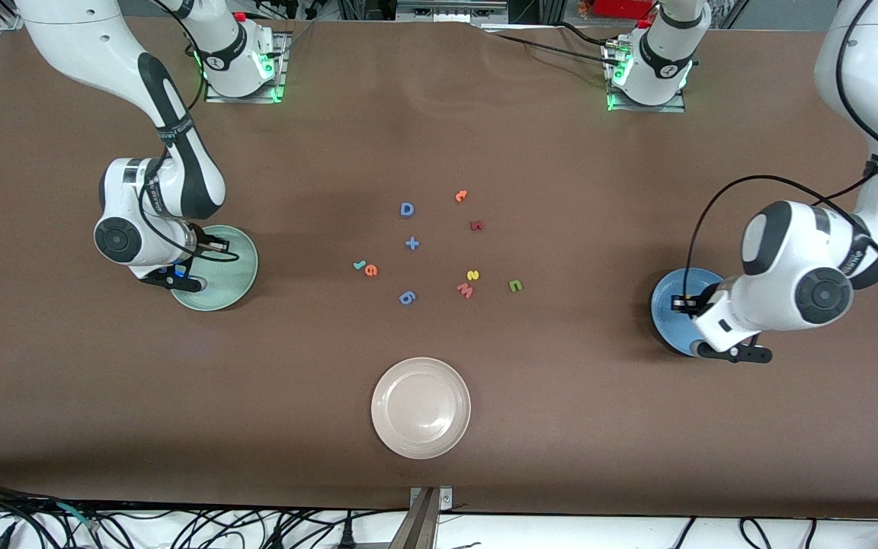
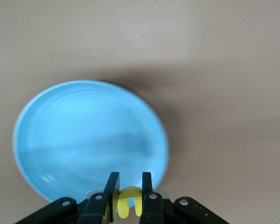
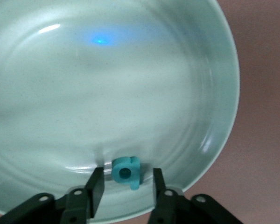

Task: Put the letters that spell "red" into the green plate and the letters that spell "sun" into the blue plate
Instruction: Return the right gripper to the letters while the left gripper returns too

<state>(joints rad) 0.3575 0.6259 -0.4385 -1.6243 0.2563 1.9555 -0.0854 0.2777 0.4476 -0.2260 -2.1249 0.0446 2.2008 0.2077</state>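
Note:
My left gripper (image 2: 129,181) is over the edge of the blue plate (image 2: 84,140), shut on the yellow "u" (image 2: 129,201). My right gripper (image 3: 126,183) is open low over the green plate (image 3: 130,84). The teal "d" (image 3: 126,171) lies in that plate between the fingers, touching neither. On the bare table in the middle lie the teal "r" (image 1: 359,265), the orange "e" (image 1: 371,271), the yellow "s" (image 1: 472,275) and the green "n" (image 1: 515,286). In the front view the arms cover part of the green plate (image 1: 233,267) and the blue plate (image 1: 668,305).
Other letters lie among them: a blue D (image 1: 407,209), an orange hooked letter (image 1: 461,196), a dark red letter (image 1: 475,226), a blue plus (image 1: 411,244), a pink W (image 1: 465,290), a blue 6 (image 1: 407,297). A cream-white plate (image 1: 420,408) stands nearest the front camera.

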